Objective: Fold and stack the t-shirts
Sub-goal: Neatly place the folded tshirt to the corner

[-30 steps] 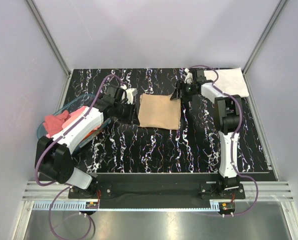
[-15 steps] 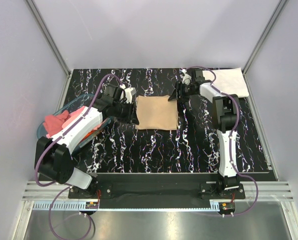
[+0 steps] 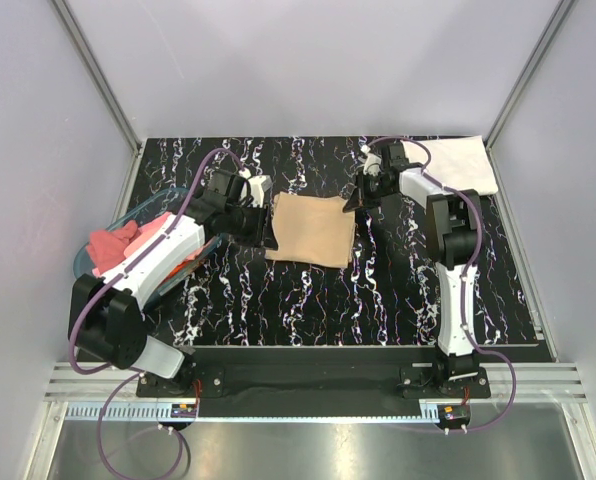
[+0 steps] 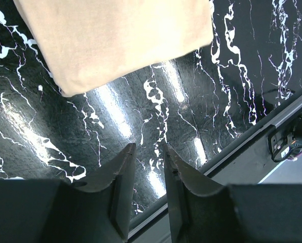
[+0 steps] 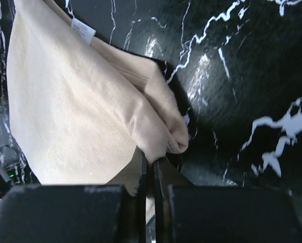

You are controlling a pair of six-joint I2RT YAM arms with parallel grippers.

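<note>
You've got pale walls (image 3: pixel 308 70) boxing the table (image 3: pixel 308 300) on the far side and both flanks, so those three edges are hard limits. Bare black marbled top runs from the near edge of the tan shirt (image 3: pixel 313 228) down to the arm bases, the widest open strip in the top view. The left arm (image 3: pixel 158 255) lies diagonally from its base across the basket (image 3: pixel 128 215) at the table's left edge. The right arm (image 3: pixel 458 240) stands along the right side and bends inward at the far end. The tan shirt is a folded rectangle just far of mid-table, between the two grippers, with open top on its far side too. The white shirt (image 3: pixel 463 165) lies folded in the far right corner, close to the wall posts and just behind the right arm. The pink shirts (image 3: pixel 113 245) are heaped in the basket, partly under the left arm. The left gripper (image 4: pixel 147 152) sits just beside the tan shirt's left edge, jaws a narrow gap apart with only tabletop between them and the cloth's corner clear of the tips. The right gripper (image 5: pixel 150 164) is pinched together on the shirt's far right corner, cloth bunched at the tips. The white label (image 5: pixel 83 30) shows near that bunched edge.
</note>
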